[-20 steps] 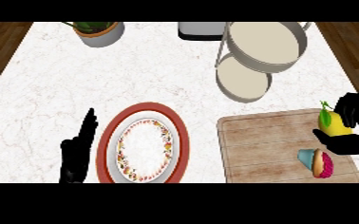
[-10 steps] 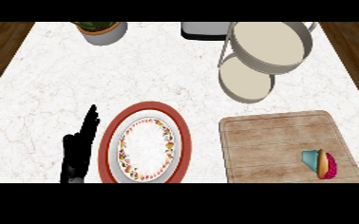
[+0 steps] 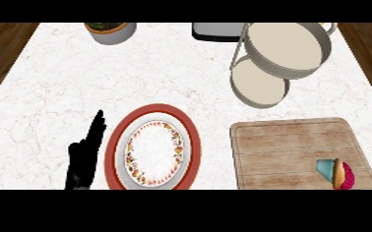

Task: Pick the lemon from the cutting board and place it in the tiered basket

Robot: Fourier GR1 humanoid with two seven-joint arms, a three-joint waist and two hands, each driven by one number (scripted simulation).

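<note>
The wooden cutting board [image 3: 291,150] lies at the lower right of the counter; no lemon shows on it or anywhere else. The tiered basket [image 3: 282,59], two round cream trays in a grey frame, stands at the upper right with both tiers bare. My left hand [image 3: 85,155] rests open at the lower left, fingers straight and pointing up, beside the plate. My right hand is out of view.
A cupcake [image 3: 338,173] with a blue wrapper and pink top lies on the board's lower right corner. A red-rimmed plate [image 3: 154,148] sits at lower centre. A potted plant [image 3: 110,30] and a grey container [image 3: 216,30] stand along the far edge.
The right hand, shut on the lemon at the board's right edge a second ago, has left the view with it. The view has shifted slightly.
</note>
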